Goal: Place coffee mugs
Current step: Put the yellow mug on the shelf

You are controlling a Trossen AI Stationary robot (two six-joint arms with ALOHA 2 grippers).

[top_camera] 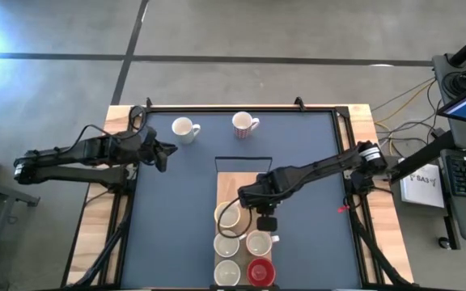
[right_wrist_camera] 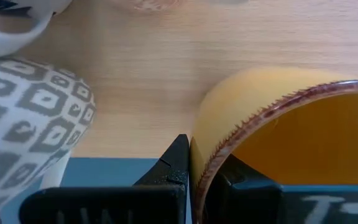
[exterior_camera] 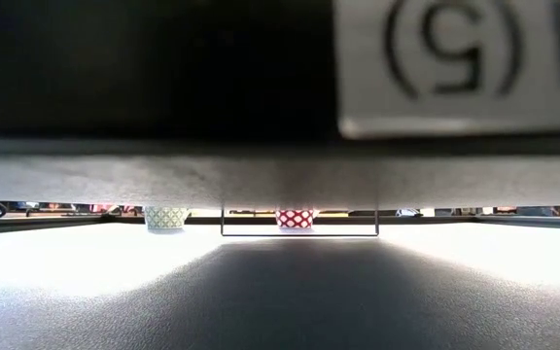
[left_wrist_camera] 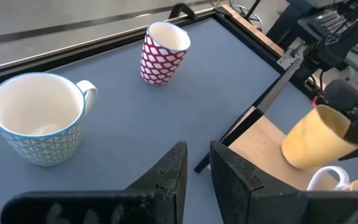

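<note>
Mug, yellow-orange (right_wrist_camera: 278, 118), was held tilted above wooden board (top_camera: 237, 184), rim clamped between fingers of right gripper (right_wrist_camera: 194, 168). Four mugs were grouped on board's near end: two white (top_camera: 259, 242) (top_camera: 226, 272), one cream (top_camera: 228, 246), one red (top_camera: 260, 272), all seen empty. Teal-patterned mug (left_wrist_camera: 37, 118) and red-patterned mug (left_wrist_camera: 161, 53) stood upright, apart, on blue mat (top_camera: 176, 202) near far edge, both empty. Left gripper (left_wrist_camera: 197, 171) was held near teal-patterned mug, fingers slightly apart, nothing gripped. Open mat was left either side of board.
</note>
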